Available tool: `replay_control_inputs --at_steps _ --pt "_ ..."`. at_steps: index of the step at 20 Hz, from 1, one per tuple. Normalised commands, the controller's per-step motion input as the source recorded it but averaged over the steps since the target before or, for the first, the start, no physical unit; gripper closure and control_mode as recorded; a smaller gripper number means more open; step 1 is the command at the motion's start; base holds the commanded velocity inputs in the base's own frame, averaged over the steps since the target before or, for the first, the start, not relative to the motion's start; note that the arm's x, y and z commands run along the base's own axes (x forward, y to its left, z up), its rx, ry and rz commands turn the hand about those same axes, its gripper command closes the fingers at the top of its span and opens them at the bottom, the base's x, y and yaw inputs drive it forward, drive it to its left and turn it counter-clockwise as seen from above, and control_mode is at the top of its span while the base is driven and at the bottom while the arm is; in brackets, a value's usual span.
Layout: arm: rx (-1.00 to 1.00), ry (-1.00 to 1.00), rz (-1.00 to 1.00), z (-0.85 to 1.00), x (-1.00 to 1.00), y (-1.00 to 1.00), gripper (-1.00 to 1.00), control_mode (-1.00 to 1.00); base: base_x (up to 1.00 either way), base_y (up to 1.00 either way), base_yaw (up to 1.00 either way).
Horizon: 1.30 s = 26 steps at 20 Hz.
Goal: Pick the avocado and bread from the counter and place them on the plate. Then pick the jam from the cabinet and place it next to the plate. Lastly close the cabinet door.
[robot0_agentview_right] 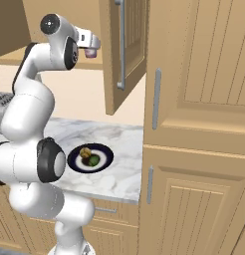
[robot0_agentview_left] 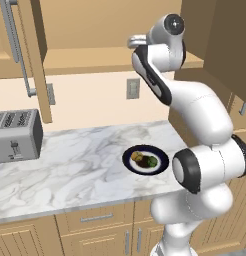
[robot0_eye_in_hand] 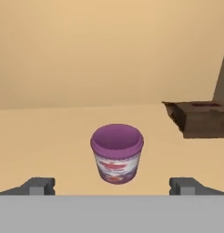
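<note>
The jam, a small purple-pink jar, stands upright on the cabinet shelf. My gripper is open just in front of it, with one fingertip on either side and not touching it. In the right base view the hand reaches into the cabinet and the jam shows just past it. Down on the counter lies the plate, holding the tan bread and the dark green avocado. The same plate also shows in the right base view.
A dark brown box lies on the shelf to the right of the jam. The cabinet door hangs open with its silver bar handle. A toaster stands at the counter's left. Tall wooden panels rise right of the counter.
</note>
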Motion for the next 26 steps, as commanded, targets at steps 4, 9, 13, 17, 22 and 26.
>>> replay_control_inputs --at_steps 4,9,13,17,22,26 --pt "-0.14 0.08 0.01 -0.11 0.02 -0.13 -1.0 -1.0 0.0 0.0 0.0" --pt "-0.04 0.05 0.0 -0.01 0.02 -0.04 -1.0 -1.0 0.0 0.0 0.0" --pt "0.0 0.0 0.0 -0.14 0.1 0.0 -1.0 -1.0 0.0 0.0 0.0" --pt "0.0 0.0 0.0 -0.24 0.16 0.0 -1.0 -1.0 0.0 0.0 0.0" --pt "0.0 -0.01 0.0 -0.1 0.25 0.0 -1.0 -1.0 0.0 0.0 0.0" --pt "0.0 0.0 0.0 -0.08 0.43 0.0 -1.0 -1.0 0.0 0.0 0.0"
